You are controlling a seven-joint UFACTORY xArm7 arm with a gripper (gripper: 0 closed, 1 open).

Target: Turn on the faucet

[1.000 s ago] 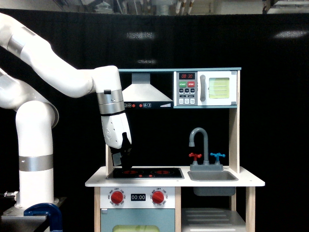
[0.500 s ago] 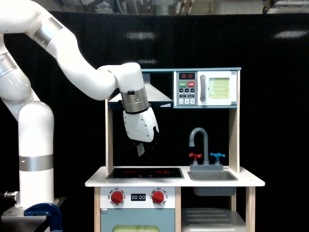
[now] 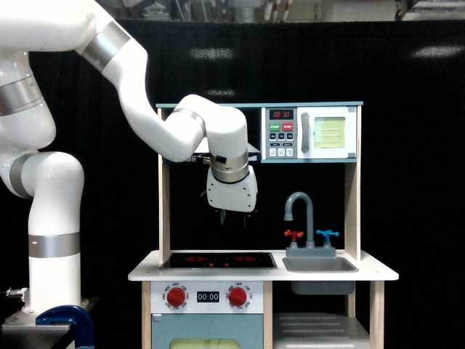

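1. Since half a second ago the gripper (image 3: 231, 218) has swung from above the left burner toward the exterior view's right and now hangs over the middle of the stovetop (image 3: 218, 259), closer to the faucet (image 3: 302, 218) than before.
2. Relative to the faucet, the gripper sits well to the exterior view's left, at about the height of the hooked spout, with open air between them.
3. Only short dark tips show under the white wrist housing; the jaws stand apart, and nothing is seen held.
4. Grey and gooseneck-shaped, the faucet stands upright on its base at the back of the sink (image 3: 320, 266), spout hooking toward the exterior view's left.
5. Just beside the faucet's stem, a red cross handle (image 3: 293, 235) sits on the exterior view's left and a blue cross handle (image 3: 328, 235) on the right.
6. Above the faucet hangs the toy microwave (image 3: 311, 133).
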